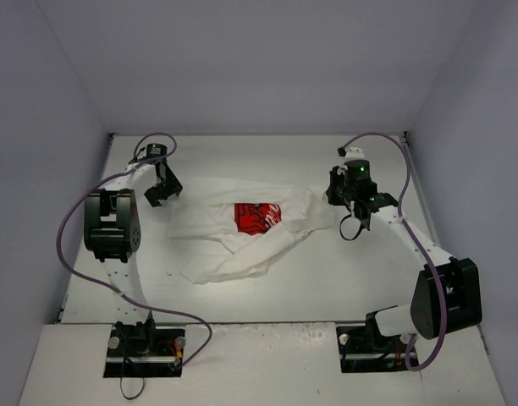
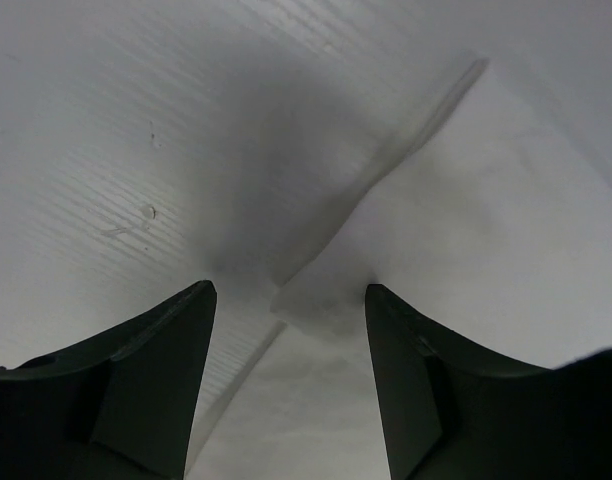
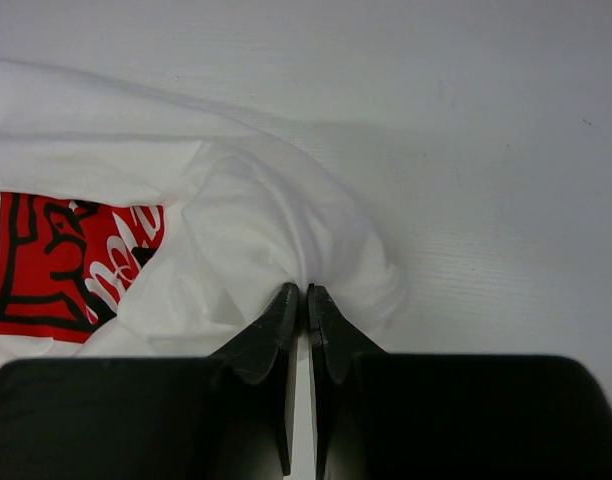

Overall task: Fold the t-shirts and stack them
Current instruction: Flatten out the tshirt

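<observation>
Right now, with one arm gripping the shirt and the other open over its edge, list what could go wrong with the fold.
1. The right gripper pinches only a small bunch of the t-shirt at the tips of its jaws; pulling may slip it free.
2. The left gripper stands open above a fabric corner; closing could miss it.
3. The t-shirt lies crumpled, so folding now may trap creases.

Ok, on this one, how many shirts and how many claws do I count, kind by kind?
t-shirt: 1
claws: 2 (left claw, right claw)
Total: 3
</observation>
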